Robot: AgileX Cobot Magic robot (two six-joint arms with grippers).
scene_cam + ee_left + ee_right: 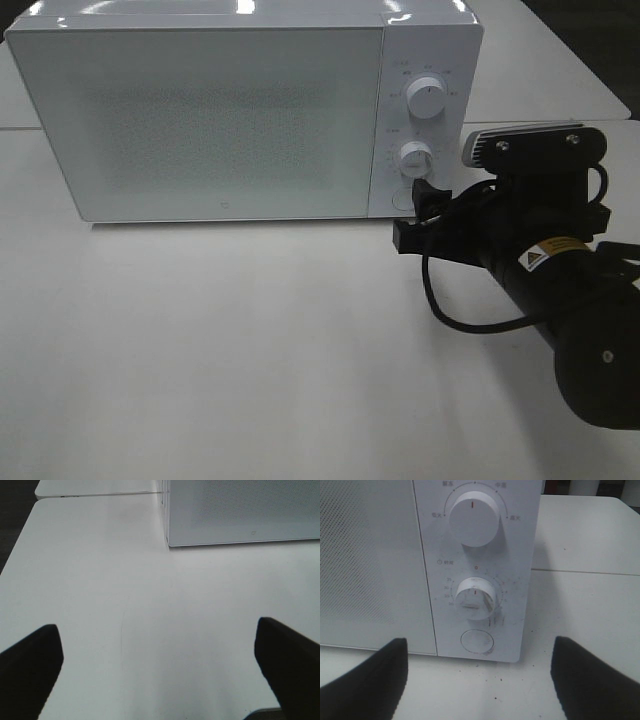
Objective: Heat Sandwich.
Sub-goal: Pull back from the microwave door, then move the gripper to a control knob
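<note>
High view, scene: A white microwave (200,110) stood on the white table (250,350) at 11 o'clock, its door (195,115) closed.
High view, sandwich: It was not in sight. Whether it lay behind the frosted door could not be told.
High view, arm pose: The right arm (560,290) reached in from 4 o'clock, stretched low and nearly level. The right gripper (415,212) was just before the control panel, at 6 o'clock from the lower knob (414,156).
Left wrist view, fingers: The left gripper (156,627) hung over bare table with its fingers spread wide and nothing between them. The microwave's corner was ahead.
Right wrist view, fingers: Both fingers stood well apart and held nothing. They framed the round button (477,641), which sat at 6 o'clock under the lower knob and the upper knob (473,517).
Handling, judged: The sandwich was probably light, soft and crumbly, and easily crushed. It would be better lifted by the edge of whatever carries it.
Step, judged: The gripper looked lined up on the button, probably to open the door.
</note>
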